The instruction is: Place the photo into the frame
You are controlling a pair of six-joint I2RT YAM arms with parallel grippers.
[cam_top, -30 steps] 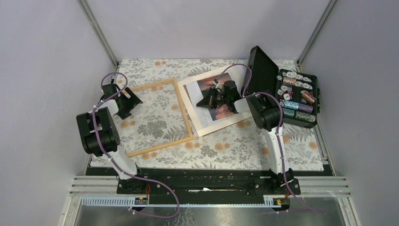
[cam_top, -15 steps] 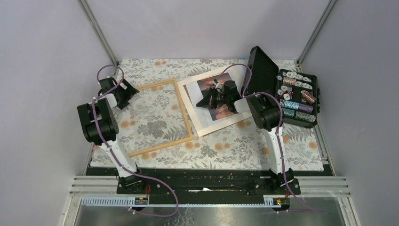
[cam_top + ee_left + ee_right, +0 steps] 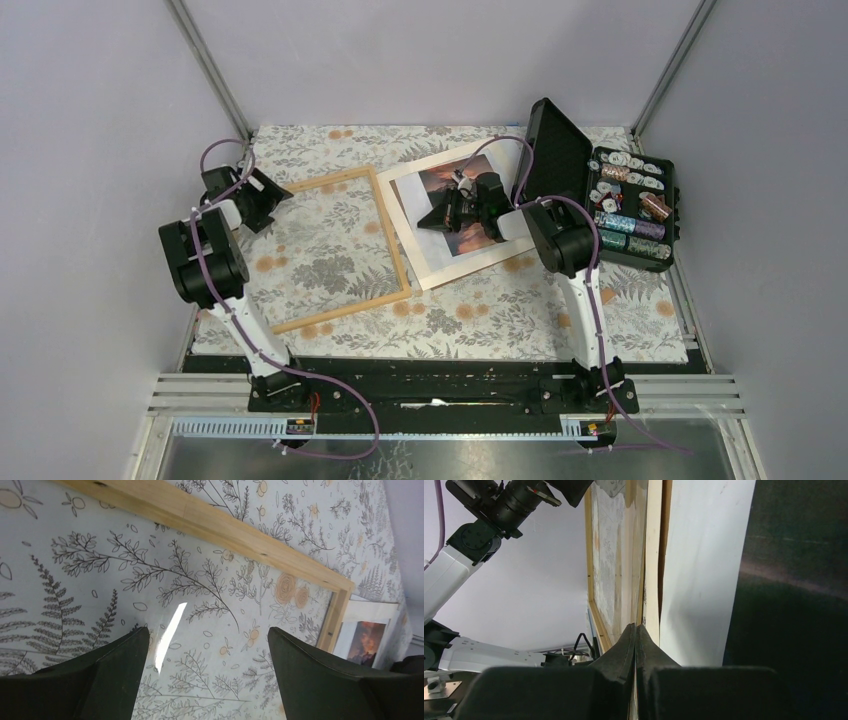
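The light-wood frame (image 3: 392,240) lies flat at centre left on the flowered cloth. To its right lies the photo (image 3: 468,240), a sunset print with a white border, its left edge beside the frame's right rail. My right gripper (image 3: 428,218) lies shut, turned on its side, low over the photo's left part. In the right wrist view its tips (image 3: 636,628) meet beside the white border (image 3: 704,570), and I cannot make out anything clamped. My left gripper (image 3: 272,197) stands open at the frame's far left corner; its fingers (image 3: 208,630) hang over the cloth inside the frame rail (image 3: 225,530).
An open black hard case (image 3: 555,160) with several small rolls (image 3: 630,205) stands at the right, close behind the right arm. Grey walls close in the table on three sides. A glare streak (image 3: 170,630) shows on the surface inside the frame.
My left gripper has drawn back toward the far left, from over the frame's left side to its far left corner. The right gripper, the photo and the frame have not moved.
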